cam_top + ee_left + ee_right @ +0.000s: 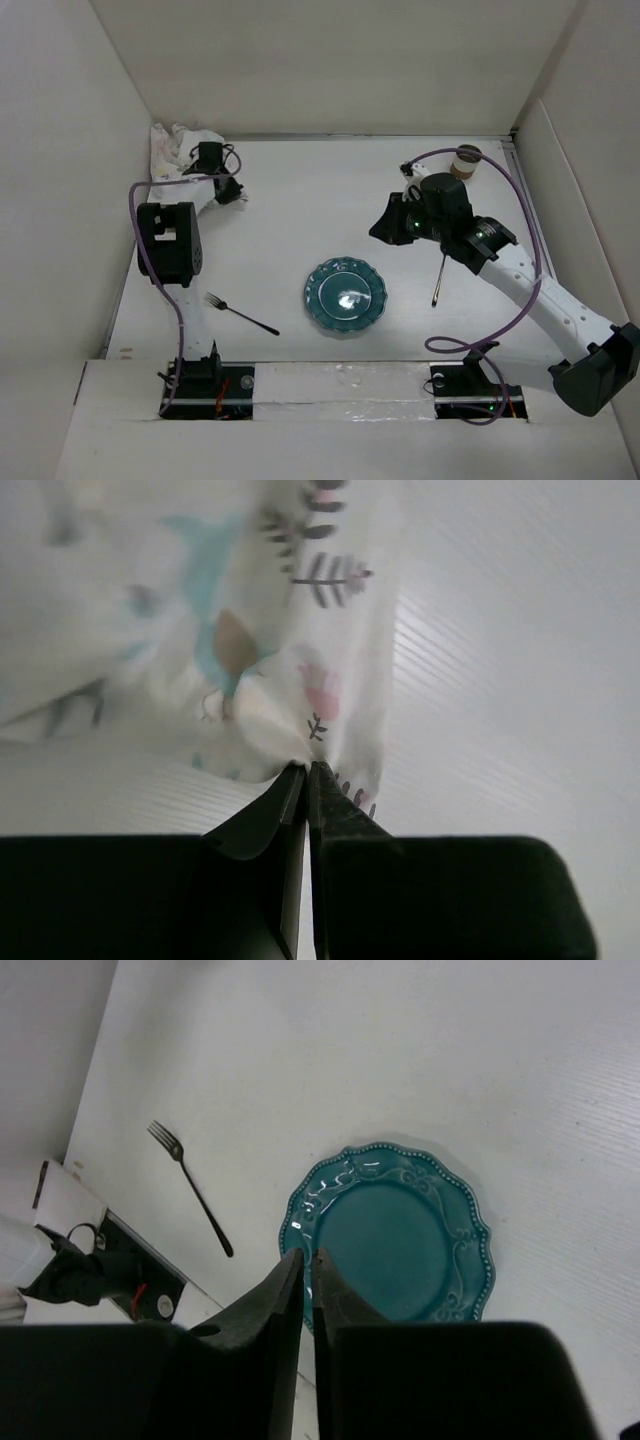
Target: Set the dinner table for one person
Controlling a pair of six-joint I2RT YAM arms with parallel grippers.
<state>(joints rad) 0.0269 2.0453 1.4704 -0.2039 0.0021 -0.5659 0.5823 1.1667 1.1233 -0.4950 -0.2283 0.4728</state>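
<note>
The white dinner table [300,200] carries a teal scalloped plate [345,295] near the front middle, also in the right wrist view [400,1240]. A dark fork [240,315] lies left of it, also in the right wrist view [190,1188]. A dark utensil [438,280] lies to the right of the plate. A floral cloth placemat [172,150] is bunched at the back left. My left gripper [230,192] is shut on an edge of the cloth [200,610], its tips [306,768] pinching the fabric. My right gripper [388,228] is shut and empty, held above the table near the plate [308,1255].
A brown-and-white cup [466,160] stands at the back right corner. White walls enclose the table on the left, back and right. The arm bases and cables sit along the near edge [340,385].
</note>
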